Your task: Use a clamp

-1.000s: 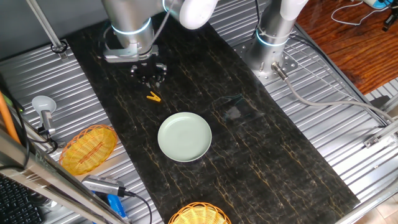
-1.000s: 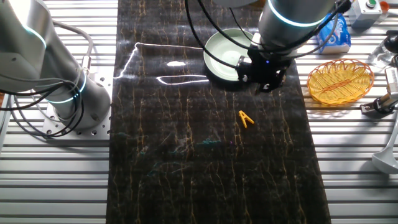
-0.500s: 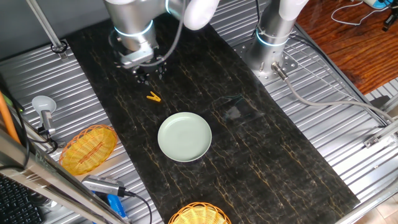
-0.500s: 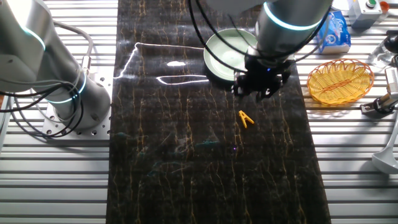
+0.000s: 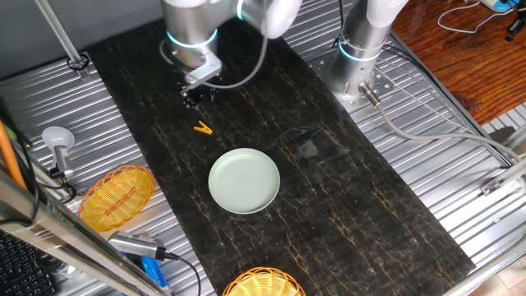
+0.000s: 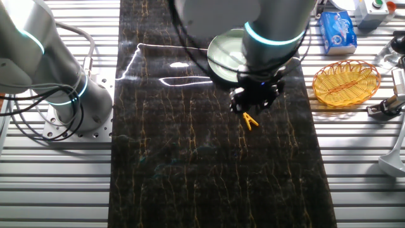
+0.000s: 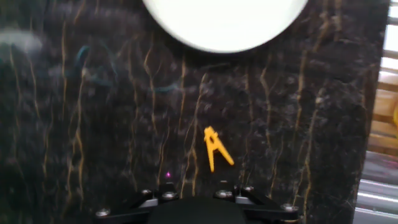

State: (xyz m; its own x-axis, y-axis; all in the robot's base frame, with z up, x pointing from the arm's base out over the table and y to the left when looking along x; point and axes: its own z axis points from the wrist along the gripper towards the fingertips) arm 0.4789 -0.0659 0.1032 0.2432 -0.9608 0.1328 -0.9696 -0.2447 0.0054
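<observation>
The tiny yellow clamp (image 7: 213, 148) on the bench looks light and stiff, best pinched at its two thin legs; the hand (image 5: 196, 94) is partly spread.

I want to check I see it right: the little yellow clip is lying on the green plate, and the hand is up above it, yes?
Not quite. The clamp lies on the dark table, apart from the plate; the hand view shows it. The hand is above it.
</observation>
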